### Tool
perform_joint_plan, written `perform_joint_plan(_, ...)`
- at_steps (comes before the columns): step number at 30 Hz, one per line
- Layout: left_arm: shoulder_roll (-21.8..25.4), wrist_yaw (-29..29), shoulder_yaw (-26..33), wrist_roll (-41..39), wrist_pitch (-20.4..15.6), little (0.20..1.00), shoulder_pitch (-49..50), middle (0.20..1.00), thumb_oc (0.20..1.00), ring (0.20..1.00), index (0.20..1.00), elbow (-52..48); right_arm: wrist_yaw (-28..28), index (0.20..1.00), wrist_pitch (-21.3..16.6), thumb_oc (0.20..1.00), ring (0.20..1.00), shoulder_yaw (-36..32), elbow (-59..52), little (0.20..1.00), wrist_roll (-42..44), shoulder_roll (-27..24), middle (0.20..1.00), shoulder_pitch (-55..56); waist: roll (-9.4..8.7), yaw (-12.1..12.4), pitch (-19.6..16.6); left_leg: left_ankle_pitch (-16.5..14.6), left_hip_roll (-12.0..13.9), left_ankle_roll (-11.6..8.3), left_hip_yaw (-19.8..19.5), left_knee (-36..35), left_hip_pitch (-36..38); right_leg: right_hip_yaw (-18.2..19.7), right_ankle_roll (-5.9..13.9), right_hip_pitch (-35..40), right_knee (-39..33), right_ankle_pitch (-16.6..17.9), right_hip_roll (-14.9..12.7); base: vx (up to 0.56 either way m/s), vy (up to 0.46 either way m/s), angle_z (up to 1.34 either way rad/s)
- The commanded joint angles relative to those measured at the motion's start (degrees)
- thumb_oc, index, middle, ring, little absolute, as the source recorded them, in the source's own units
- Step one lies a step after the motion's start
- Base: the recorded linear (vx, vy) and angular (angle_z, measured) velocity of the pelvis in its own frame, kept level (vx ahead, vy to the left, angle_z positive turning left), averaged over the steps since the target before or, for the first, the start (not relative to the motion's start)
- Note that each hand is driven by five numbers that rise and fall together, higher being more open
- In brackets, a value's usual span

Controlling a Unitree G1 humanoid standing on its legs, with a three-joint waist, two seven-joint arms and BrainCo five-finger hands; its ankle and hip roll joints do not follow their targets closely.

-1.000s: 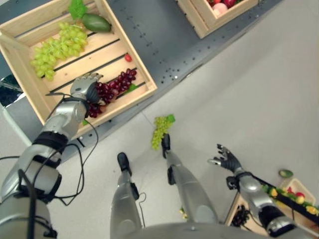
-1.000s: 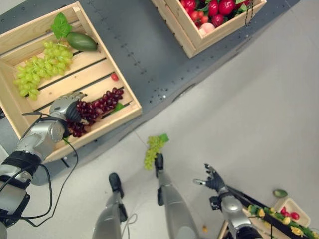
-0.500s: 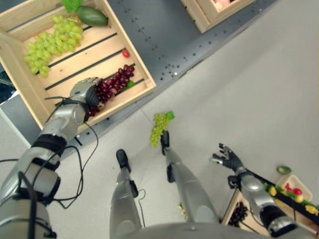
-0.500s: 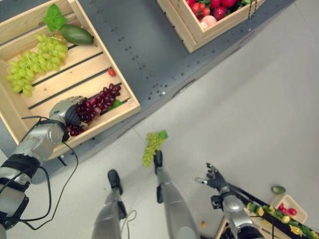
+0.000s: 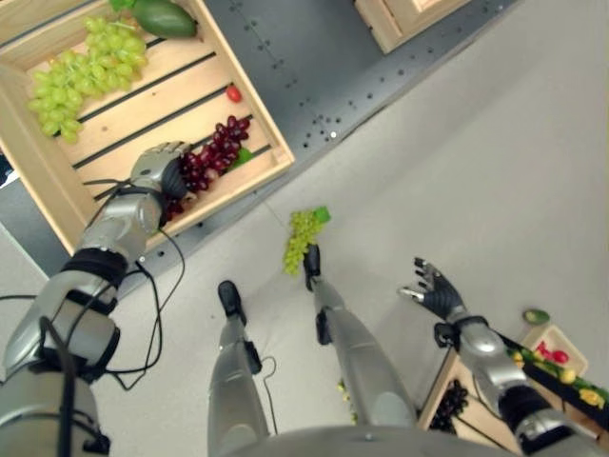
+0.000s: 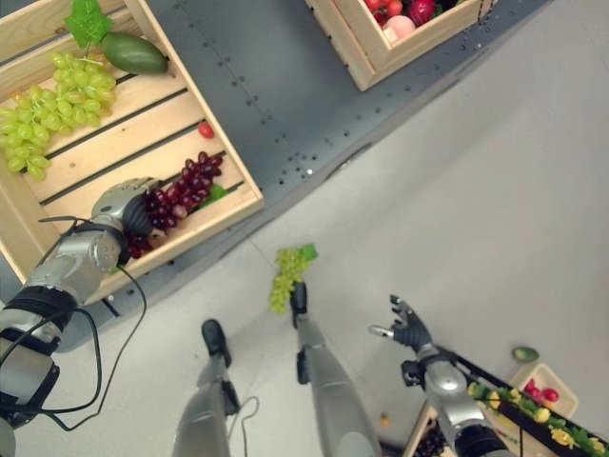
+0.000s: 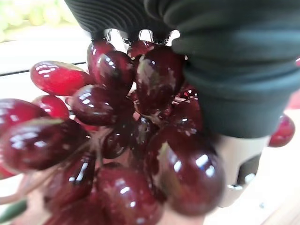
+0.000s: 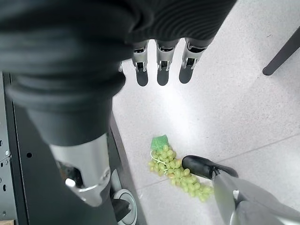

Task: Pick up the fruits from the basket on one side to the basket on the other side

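The red grapes [image 5: 211, 157] are lying in the wooden crate [image 5: 249, 105] near its front edge, and the left hand [image 5: 162, 171] has its fingers still open at one end of the bunch. Same crate also holds green grapes [image 5: 81, 78] and an avocado [image 5: 164, 16] toward the back. Another green bunch [image 5: 302, 238] sits on the floor. Right hand [image 5: 436, 291] hangs over the floor, fingers spread, holding nothing.

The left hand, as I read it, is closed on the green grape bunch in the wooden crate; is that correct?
Not quite: the left hand is still open at the dark red grape bunch in the wooden crate, as the left wrist view shows. The green grape bunch lies untouched further back.
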Motion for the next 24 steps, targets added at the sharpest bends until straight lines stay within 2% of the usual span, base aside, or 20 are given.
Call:
perform_joint_plan(1, -0.9, -1.4, -0.9, 1.0, 1.1, 1.0, 3.9, 1.0, 1.0, 1.0, 1.0, 3.5, -0.6, 1.0, -2.2, 1.0, 1.0, -1.4, -3.0, 1.0, 1.4, -1.7, 1.0, 2.0, -1.39, -0.4, -1.2, -1.9, -0.7, 2.19, -2.4, 5.5, -2.1, -0.7, 5.56, -1.5, 9.6, -7.1, 0.2, 0.0, 0.0, 0.0)
perform_joint_plan(2, -1.7, -1.3, -1.4, 1.0, 1.2, 0.407, 3.3, 0.407, 0.407, 0.407, 0.407, 4.2, -0.6, 1.0, -2.3, 1.0, 1.0, -1.2, -3.0, 1.0, 1.4, -1.8, 1.0, 2.0, -1.28, -0.5, -1.2, -1.9, -0.6, 2.08, -2.6, 5.6, -2.3, -0.9, 5.49, -1.6, 9.8, -7.2, 0.1, 0.0, -0.011, 0.03)
perform_joint_plan(3, -1.7, -1.3, -1.5, 1.0, 1.2, 0.241, 3.3, 0.241, 0.241, 0.241, 0.241, 4.2, -0.6, 1.0, -2.3, 1.0, 1.0, -1.3, -3.0, 1.0, 1.4, -1.8, 1.0, 2.0, -1.27, -0.5, -1.2, -1.9, -0.6, 2.08, -2.6, 5.6, -2.3, -0.9, 5.49, -1.7, 9.8, -7.3, 0.0, 0.0, -0.01, 0.06)
perform_joint_plan(4, -1.8, -1.3, -1.6, 1.1, 1.1, 0.2, 3.2, 0.2, 0.2, 0.2, 0.2, 4.6, -0.6, 1.0, -2.3, 1.0, 1.0, -1.2, -3.4, 1.0, 1.5, -1.9, 1.0, 2.1, -1.28, -0.5, -1.3, -1.9, -0.7, 2.09, -2.7, 5.6, -2.4, -1.0, 5.5, -1.7, 9.8, -7.2, 0.0, -0.01, -0.001, 0.06)
perform_joint_plan(24, -2.7, -1.5, -4.1, 1.3, 0.8, 0.2, 1.1, 0.2, 0.2, 0.2, 0.2, 7.9, -0.3, 1.0, -2.9, 1.0, 1.0, -0.5, -3.6, 1.0, 2.5, -2.6, 1.0, 2.0, -0.67, -0.6, -1.5, -1.7, -0.9, 2.0, -3.0, 5.6, -2.9, -1.0, 5.44, -2.2, 10.0, -7.1, -0.3, 0.0, 0.0, 0.0)
